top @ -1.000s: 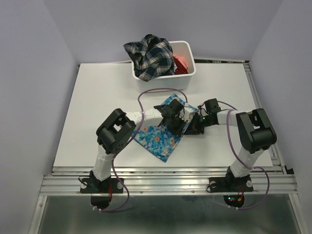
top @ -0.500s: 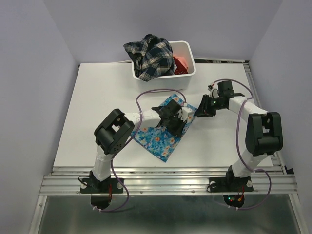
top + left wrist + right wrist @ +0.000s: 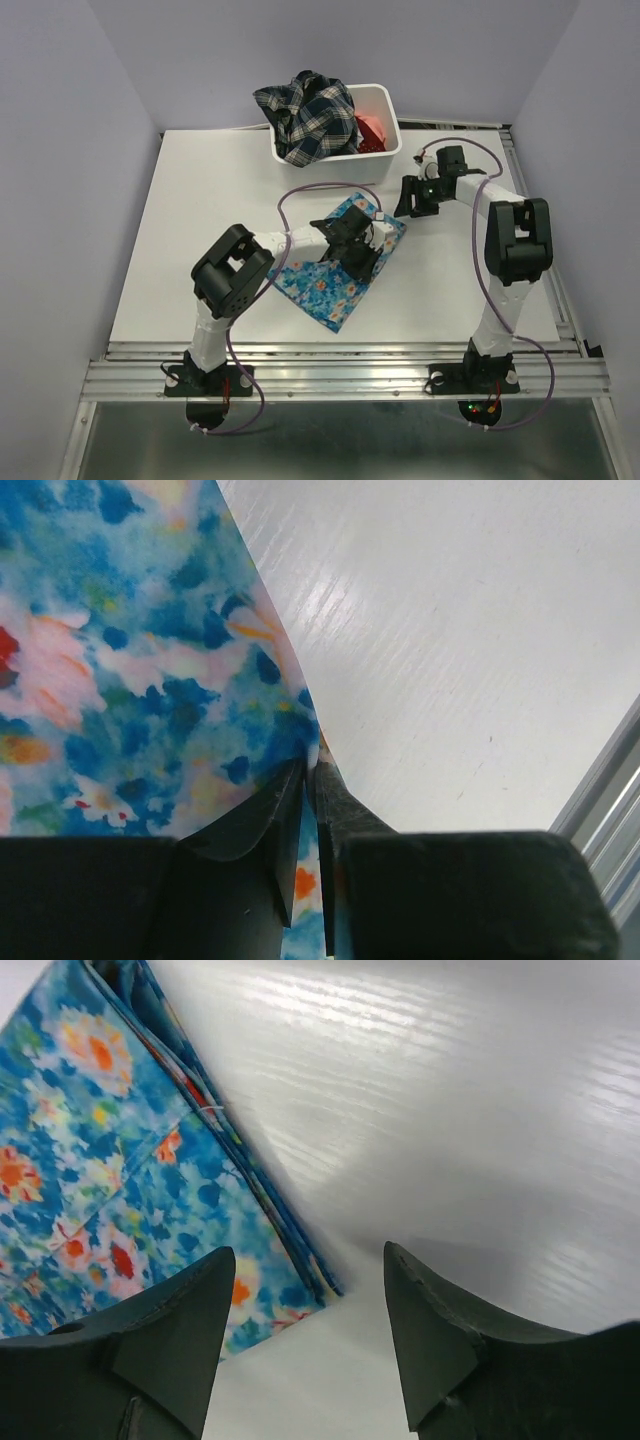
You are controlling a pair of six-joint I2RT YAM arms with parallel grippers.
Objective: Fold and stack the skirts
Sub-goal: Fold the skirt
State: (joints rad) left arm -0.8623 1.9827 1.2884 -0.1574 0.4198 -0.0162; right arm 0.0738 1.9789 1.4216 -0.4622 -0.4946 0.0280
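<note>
Left claw [image 3: 310, 770], parted by only a slit, straddles an edge of the blue floral skirt [image 3: 120, 660] lying on the desk [image 3: 450, 630]; right claw [image 3: 307, 1252] stands wide open, empty, just beside that skirt's corner.

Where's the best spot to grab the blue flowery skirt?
The blue flowery skirt is probably best pinched at its layered right-corner edge, the open right gripper coming low from the right: the flat table beside it lets a finger slide under.

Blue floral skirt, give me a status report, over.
Left tool nearly shut at skirt edge, grip unclear. Right tool open, off the cloth. Skirt folded flat on table. Bin stands apart.
</note>
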